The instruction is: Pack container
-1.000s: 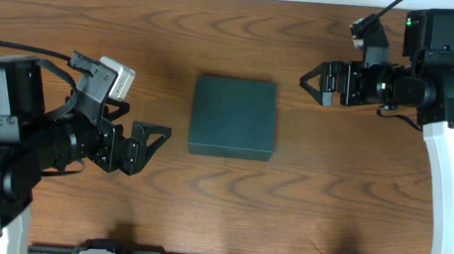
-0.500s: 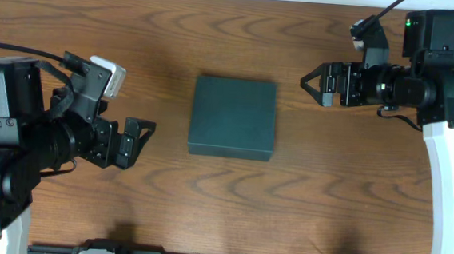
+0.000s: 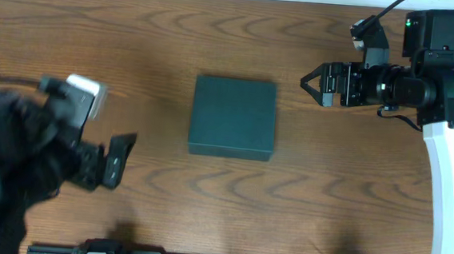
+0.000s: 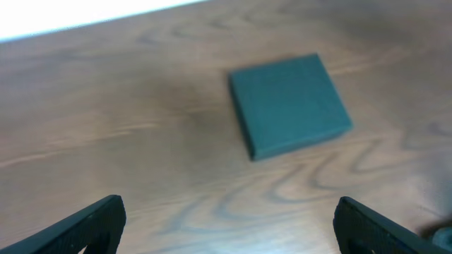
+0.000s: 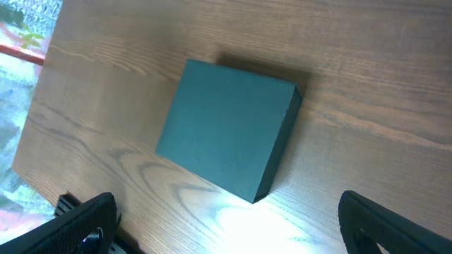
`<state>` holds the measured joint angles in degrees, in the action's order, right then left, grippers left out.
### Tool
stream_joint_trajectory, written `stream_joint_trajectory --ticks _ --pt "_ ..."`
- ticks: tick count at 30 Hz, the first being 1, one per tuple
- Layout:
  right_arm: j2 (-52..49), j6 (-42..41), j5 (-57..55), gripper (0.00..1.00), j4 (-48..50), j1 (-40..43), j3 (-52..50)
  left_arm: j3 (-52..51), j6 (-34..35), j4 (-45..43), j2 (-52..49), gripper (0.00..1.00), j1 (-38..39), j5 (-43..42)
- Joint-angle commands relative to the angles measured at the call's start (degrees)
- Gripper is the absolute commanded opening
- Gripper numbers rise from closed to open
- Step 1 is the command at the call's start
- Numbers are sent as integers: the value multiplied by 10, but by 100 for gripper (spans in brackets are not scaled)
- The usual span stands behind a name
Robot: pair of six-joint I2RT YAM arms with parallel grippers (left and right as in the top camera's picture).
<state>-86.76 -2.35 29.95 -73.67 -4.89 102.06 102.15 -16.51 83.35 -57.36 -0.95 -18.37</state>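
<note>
Container (image 3: 233, 117), matte teal square, sits closed on grained table (image 3: 218, 30); left hand (image 4: 227, 215) and right hand (image 3: 307, 82) agape.

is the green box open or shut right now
Shut. The container lies flat on the table, its lid down flush and top face unbroken in all three views. Whether anything is inside cannot be told.

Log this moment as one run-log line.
container: lid shut, on table | left end effector: open, empty, clear of container | right end effector: open, empty, clear of container | packing: not started
</note>
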Motion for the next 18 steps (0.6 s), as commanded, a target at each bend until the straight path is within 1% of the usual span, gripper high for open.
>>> stream_joint_trajectory --ticks 1,4,8,12,14,15,18 --pt "2 3 2 99 -1 -4 6 -3 21 0 52 95 2 80" --pt "2 3 2 99 -1 -5 6 -44 106 -20 129 95 -10 155" --pt "2 3 2 99 -1 -4 6 -157 110 -78 222 95 -40 160" --pt "2 3 2 99 -1 -4 6 -345 125 -189 323 95 -67 161" --pt "2 3 2 99 -1 -4 6 -431 125 -252 360 95 -72 160" --pt "2 3 2 99 -1 -4 6 -457 129 -273 370 95 -73 160" --pt "2 3 2 99 -1 -4 6 -577 158 -367 412 95 -78 160"
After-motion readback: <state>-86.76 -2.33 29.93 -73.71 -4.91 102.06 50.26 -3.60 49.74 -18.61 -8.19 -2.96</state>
